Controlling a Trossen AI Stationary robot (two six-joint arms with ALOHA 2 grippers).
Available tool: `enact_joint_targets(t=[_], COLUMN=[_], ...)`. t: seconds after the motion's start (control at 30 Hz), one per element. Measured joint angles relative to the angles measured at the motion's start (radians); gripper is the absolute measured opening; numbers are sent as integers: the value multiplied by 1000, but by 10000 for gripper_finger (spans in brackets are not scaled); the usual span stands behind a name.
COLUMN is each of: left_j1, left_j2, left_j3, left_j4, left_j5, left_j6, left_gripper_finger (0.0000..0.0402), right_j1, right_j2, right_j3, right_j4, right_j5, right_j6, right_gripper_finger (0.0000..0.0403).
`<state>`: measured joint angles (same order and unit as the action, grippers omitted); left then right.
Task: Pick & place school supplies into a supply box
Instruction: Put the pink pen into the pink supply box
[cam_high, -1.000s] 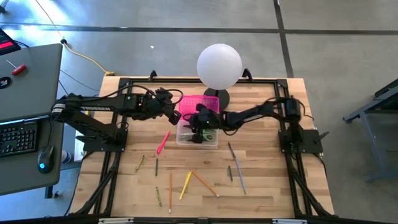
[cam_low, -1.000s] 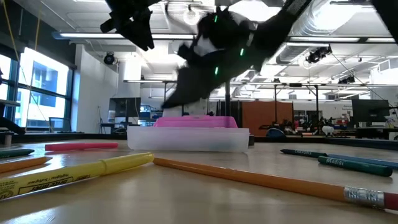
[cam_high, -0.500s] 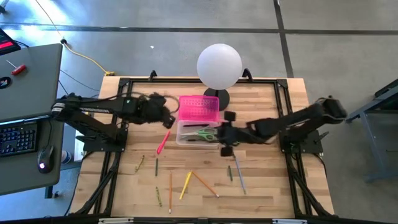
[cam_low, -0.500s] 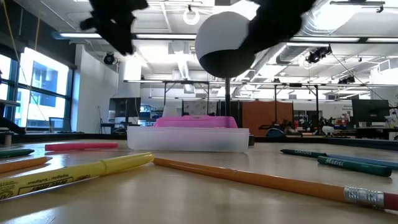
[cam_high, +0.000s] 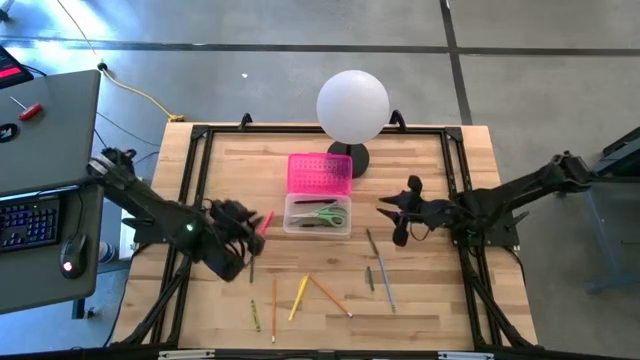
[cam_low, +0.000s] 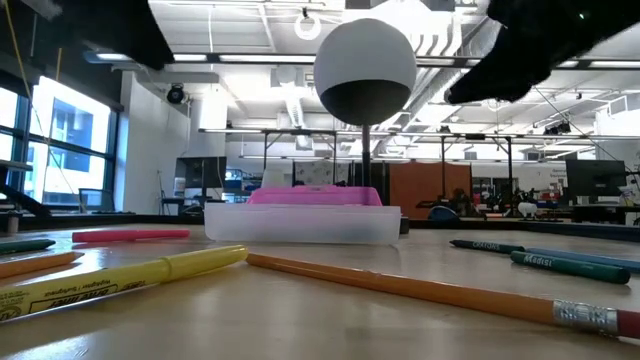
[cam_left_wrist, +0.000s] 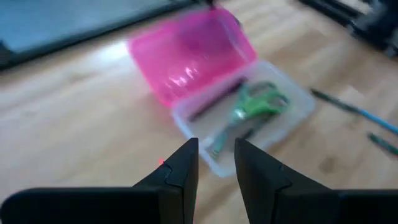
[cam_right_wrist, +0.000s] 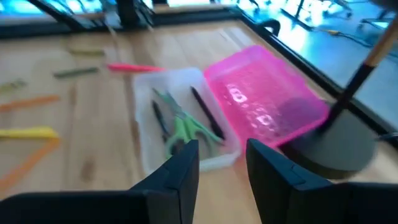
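The supply box (cam_high: 318, 216) stands mid-table, its pink lid (cam_high: 320, 173) folded back toward the far edge. Green-handled scissors (cam_high: 325, 213) and dark pens (cam_right_wrist: 205, 112) lie in its clear base. A pink marker (cam_high: 263, 224) lies on the table left of the box. Pencils and pens are scattered near the front, among them a yellow marker (cam_high: 298, 297) and an orange pencil (cam_high: 328, 294). My left gripper (cam_high: 248, 222) hovers open beside the pink marker, pointing at the box (cam_left_wrist: 249, 118). My right gripper (cam_high: 393, 212) hangs open right of the box, nothing between its fingers.
A white globe lamp (cam_high: 352, 107) stands on its dark base just behind the box. Grey and green pens (cam_high: 380, 262) lie right of centre, under my right gripper's side. A desk with a keyboard (cam_high: 30, 222) stands beyond the table's left edge.
My right gripper has drawn back from over the box toward the table's right edge and risen; the scissors now lie uncovered in the box. My left gripper has swung from the box's far left toward the near edge and down, ending beside the pink marker.
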<state>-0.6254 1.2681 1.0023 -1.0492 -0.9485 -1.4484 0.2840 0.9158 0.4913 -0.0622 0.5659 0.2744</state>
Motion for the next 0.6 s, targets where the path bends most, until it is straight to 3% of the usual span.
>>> enact_joint_targets(t=[0.13,0.23,0.43,0.6], left_j1=[-3,27,85,141], left_j2=[29,51,75,80], left_j3=[-90,-112,-143,-201], left_j4=[223,276,272,273], left_j5=[19,23,-27,62], left_j6=[116,94,52,52], left_gripper_finger=[134,134,134,134], right_j1=[0,0,4,21], right_j2=[-29,-29,-28,-28], right_j3=[-84,-90,-80,-79], right_j4=[129,168,210,236], right_j5=[-40,-48,-54,-59], right_j6=[12,-6,-13,-14], right_gripper_finger=[112,112,112,112])
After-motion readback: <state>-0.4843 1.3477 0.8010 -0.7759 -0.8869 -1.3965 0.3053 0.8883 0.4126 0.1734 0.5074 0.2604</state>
